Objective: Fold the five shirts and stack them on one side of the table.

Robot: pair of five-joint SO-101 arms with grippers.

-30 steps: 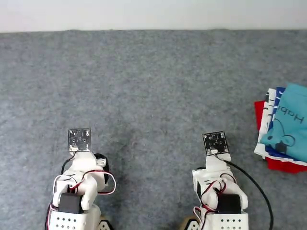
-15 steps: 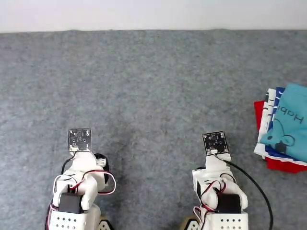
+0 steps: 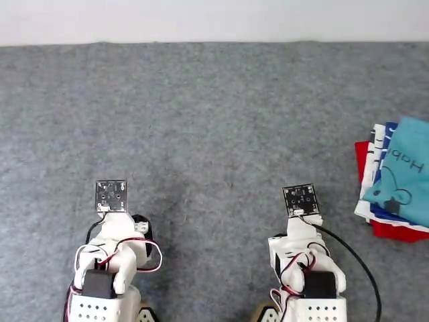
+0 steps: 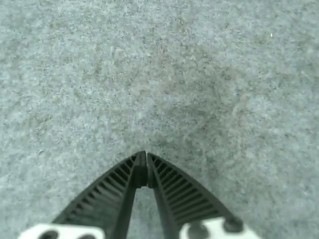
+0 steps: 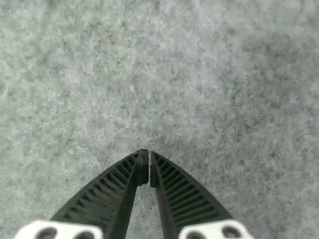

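Observation:
A stack of folded shirts [image 3: 395, 182] lies at the table's right edge, a light blue one on top over dark blue, white and red layers. My left arm [image 3: 111, 231] is drawn back at the near left of the table, my right arm [image 3: 303, 235] at the near right, some way left of the stack. The left gripper [image 4: 146, 160] is shut with nothing in it, its tips over bare grey felt. The right gripper [image 5: 148, 157] is likewise shut and holds nothing above the felt.
Grey felt [image 3: 214, 121] covers the whole table up to a white wall [image 3: 214, 20] at the back. A black cable [image 3: 362, 268] runs from the right arm toward the near edge.

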